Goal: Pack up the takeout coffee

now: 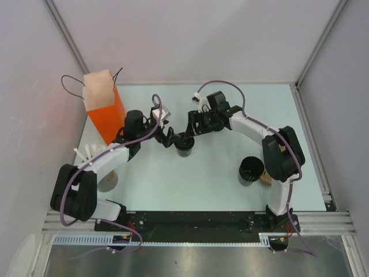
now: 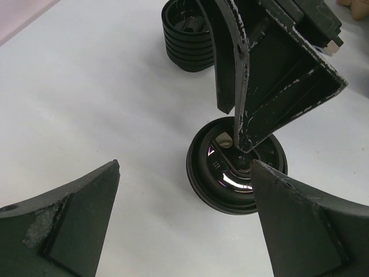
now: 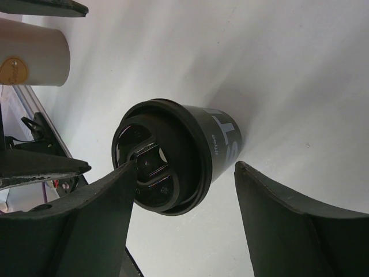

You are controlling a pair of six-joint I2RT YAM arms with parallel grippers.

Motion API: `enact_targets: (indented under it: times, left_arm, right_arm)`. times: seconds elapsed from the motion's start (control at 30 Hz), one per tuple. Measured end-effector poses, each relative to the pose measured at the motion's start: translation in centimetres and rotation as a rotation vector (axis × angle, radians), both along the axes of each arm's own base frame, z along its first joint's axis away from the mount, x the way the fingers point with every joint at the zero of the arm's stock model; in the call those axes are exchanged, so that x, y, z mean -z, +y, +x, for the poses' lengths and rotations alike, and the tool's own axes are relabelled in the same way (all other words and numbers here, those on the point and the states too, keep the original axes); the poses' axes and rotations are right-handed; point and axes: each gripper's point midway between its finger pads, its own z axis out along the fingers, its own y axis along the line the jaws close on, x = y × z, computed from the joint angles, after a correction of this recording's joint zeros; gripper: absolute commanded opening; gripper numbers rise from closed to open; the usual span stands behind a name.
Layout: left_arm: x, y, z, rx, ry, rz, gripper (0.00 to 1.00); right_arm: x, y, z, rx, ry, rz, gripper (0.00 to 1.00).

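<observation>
The takeout coffee (image 1: 184, 150), a small black cup with its black lid on, stands upright mid-table between both arms. My right gripper (image 1: 191, 133) is open just above it. In the left wrist view one right finger (image 2: 271, 92) comes down onto the lid of the takeout coffee (image 2: 230, 179). From the right wrist the takeout coffee (image 3: 173, 156) sits just past my right gripper (image 3: 184, 168), whose left fingertip overlaps the lid. My left gripper (image 2: 185, 168) is wide open beside the cup and holds nothing; its place over the table is left gripper (image 1: 168, 137).
An orange paper bag (image 1: 102, 107) with string handles stands at the back left. A wider open black cup (image 1: 251, 170) is at the right, near the right arm. A stack of black lids (image 2: 187, 40) lies behind the coffee. A beige cup (image 3: 31, 55) stands near the left arm.
</observation>
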Motion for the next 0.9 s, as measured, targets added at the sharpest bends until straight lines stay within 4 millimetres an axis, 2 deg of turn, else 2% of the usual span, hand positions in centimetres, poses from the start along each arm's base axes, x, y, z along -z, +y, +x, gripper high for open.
enact_targets:
  times: [0.5, 0.7, 0.9]
  left_arm:
    - [1.5, 0.2, 0.9, -0.049, 0.013, 0.032, 1.00]
    - [2.2, 0.2, 1.1, -0.058, 0.025, 0.045, 1.00]
    - [3.1, 0.3, 1.0, -0.062, 0.046, 0.066, 0.97]
  right_arm:
    - [0.6, 0.3, 0.0, 0.001, 0.012, -0.002, 0.66]
    - [1.7, 0.7, -0.1, 0.000, 0.038, -0.007, 0.57]
    - [1.5, 1.0, -0.1, -0.002, 0.043, 0.012, 0.45]
